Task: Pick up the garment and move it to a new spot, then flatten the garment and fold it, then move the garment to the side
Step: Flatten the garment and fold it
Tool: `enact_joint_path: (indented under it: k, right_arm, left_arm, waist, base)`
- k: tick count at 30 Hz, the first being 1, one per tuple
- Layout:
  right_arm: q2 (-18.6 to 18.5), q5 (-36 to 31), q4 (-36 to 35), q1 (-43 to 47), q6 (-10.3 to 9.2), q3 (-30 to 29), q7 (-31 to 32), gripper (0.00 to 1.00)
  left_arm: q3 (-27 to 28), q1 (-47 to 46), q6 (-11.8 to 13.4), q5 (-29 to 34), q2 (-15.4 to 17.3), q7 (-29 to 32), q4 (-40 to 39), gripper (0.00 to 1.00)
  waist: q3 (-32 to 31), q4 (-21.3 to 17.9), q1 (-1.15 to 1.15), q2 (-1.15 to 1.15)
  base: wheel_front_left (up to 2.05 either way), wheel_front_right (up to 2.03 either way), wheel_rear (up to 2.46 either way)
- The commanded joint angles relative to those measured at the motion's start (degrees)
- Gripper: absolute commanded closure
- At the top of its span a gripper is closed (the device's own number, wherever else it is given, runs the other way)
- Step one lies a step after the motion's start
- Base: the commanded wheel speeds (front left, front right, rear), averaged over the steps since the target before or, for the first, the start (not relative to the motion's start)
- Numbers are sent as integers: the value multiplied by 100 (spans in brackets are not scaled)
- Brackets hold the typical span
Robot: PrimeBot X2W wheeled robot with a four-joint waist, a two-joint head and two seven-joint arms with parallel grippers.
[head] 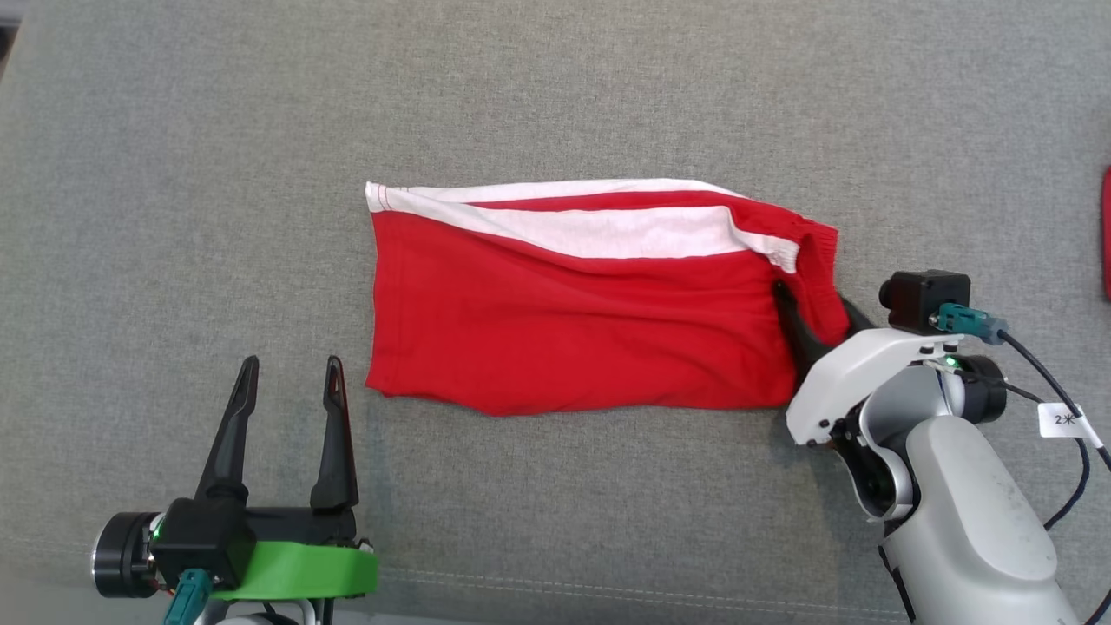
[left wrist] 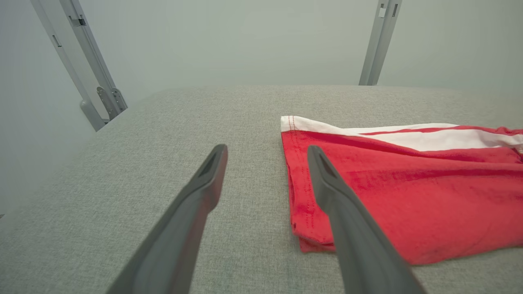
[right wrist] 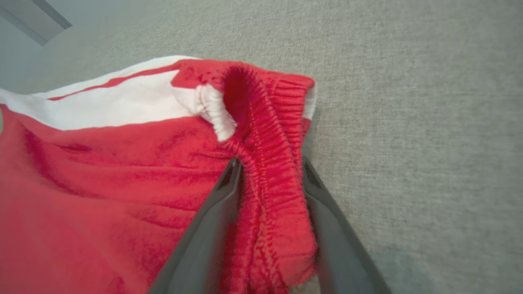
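You have a grey woven surface (head: 555, 87) spread across the whole head view, with a line of pale stitching (head: 608, 592) running along it near the bottom edge. At the far right edge a strip of something red (head: 1107, 234) sits on it; you cannot tell what it is. From the left wrist view you see two grey metal posts (left wrist: 77, 61) (left wrist: 378, 41) rising beyond the far side, against a plain pale wall (left wrist: 229, 36).
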Motion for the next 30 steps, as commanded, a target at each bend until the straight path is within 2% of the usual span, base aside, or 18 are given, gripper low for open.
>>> enact_joint_path:
  k: [1,5,11,16,19,21,22,23,27,30]
  right_arm:
    - [69,411,228,50,4,74,94,100]
    - [2,1403,478,-37,-3,-88,86,100]
    - [-660,2385,571,-17,-3,-593,218,100]
    - [-1390,2514,704,32,-2,-1218,395,100]
    - [-1496,2569,528,-20,3,-1362,518,100]
    - [-1423,2660,242,-62,3,-1308,651,100]
    - [-1207,2800,-130,-86,3,-1160,810,100]
    - [-1207,2800,-130,-86,3,-1160,810,100]
    - [-616,3016,-880,-119,3,-541,1085,100]
    - [-200,2915,-1046,-192,3,-48,1105,100]
  left_arm:
    - [46,-28,-27,31,-25,-14,17,0]
    - [105,112,-131,36,-43,-14,75,0]
    - [157,283,-266,83,-61,-14,153,0]
    - [144,380,-385,84,-68,-14,202,0]
    - [147,439,-424,77,-69,-14,248,0]
    - [136,480,-439,41,-73,-14,271,0]
    - [80,496,-461,28,-76,-14,305,0]
    - [80,496,-461,28,-76,-14,305,0]
    - [-5,462,-492,50,-77,-14,359,0]
    - [-55,343,-527,113,-78,-14,433,0]
  waist:
    - [-37,-11,0,-1]
    - [-195,-92,0,-1]
    - [-546,-293,0,-1]
    - [-726,-433,0,-1]
    - [-800,-512,0,-1]
    - [-828,-566,0,-1]
    - [-831,-597,0,-1]
    - [-831,-597,0,-1]
    - [-752,-649,0,-1]
    - [-693,-614,0,-1]
  base:
    - [0,0,0]
    - [0,0,0]
    - [0,0,0]
    - [0,0,0]
    - [0,0,0]
    - [0,0,0]
    - [0,0,0]
    - [0,0,0]
    - [0,0,0]
    - [0,0,0]
